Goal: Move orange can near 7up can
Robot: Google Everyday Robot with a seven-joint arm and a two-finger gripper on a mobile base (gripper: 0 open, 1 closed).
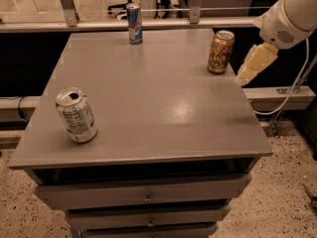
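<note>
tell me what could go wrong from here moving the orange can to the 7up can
1. The orange can stands close to the right edge of the table, with the gripper off that edge beside it; a glancing approach might tip it.
2. The 7up can sits near the front left edge; setting down too close could nudge it off.

A slim blue-and-silver can (133,23) stands upright at the far edge of the grey bench (148,113), left of the middle, and under the benchtop I see stacked drawers (143,198) with small knobs. Behind the bench a pale rail (99,26) runs across with metal posts (67,4) rising from it, and a white cable (293,90) loops down toward the speckled floor (292,197) on the right. My fingers (255,63) hang just off the bench's right side, near its far corner.
</note>
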